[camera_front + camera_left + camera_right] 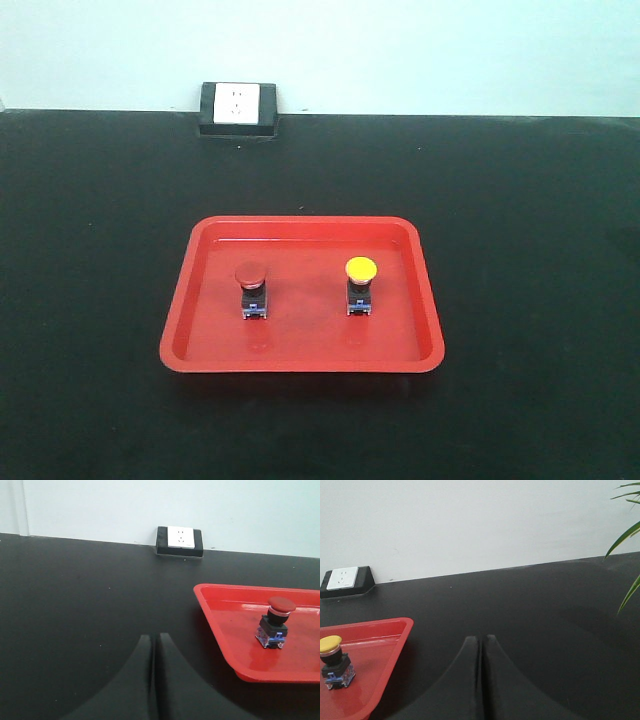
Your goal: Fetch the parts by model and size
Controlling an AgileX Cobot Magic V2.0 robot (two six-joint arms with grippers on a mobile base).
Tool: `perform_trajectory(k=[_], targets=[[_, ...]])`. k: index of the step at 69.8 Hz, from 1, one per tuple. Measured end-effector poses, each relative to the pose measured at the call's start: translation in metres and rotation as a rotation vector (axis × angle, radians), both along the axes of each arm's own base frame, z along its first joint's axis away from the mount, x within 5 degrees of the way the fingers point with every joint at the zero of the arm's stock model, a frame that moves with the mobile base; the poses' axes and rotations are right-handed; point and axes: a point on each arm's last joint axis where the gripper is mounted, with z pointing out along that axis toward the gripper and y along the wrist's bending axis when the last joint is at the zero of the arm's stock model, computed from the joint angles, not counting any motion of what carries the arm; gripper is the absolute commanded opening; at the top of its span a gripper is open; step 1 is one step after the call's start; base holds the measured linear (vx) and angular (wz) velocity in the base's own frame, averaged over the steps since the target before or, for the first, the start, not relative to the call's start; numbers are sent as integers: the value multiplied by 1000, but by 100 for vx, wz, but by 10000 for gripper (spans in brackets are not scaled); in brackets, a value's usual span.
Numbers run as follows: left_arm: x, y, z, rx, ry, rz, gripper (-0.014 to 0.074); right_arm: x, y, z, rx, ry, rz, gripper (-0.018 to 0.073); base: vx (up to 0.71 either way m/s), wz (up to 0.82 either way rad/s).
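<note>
Red tray (190, 300) near middle of black table (90, 250) — shallow, rounded corners, glossy floor. White socket (237, 103) in black housing at far table edge, against pale wall (450, 50). Green plant leaves (627, 530) poke in at right — seen in right wrist view only.

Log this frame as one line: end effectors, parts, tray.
left end effector shut, empty | right end effector shut, empty | red switch and yellow switch upright in red tray | neither touched
</note>
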Motion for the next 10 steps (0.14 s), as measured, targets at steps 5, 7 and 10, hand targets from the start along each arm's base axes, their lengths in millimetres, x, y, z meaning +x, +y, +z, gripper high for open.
perform_trajectory(k=[5,7,10], targets=[[0,0,0,0,0,0,-6,0,0,0,0,0,0,-5,0,0],[0,0,0,0,0,0,-6,0,0,0,0,0,0,-5,0,0],[0,0,0,0,0,0,-6,0,0,0,0,0,0,-5,0,0]])
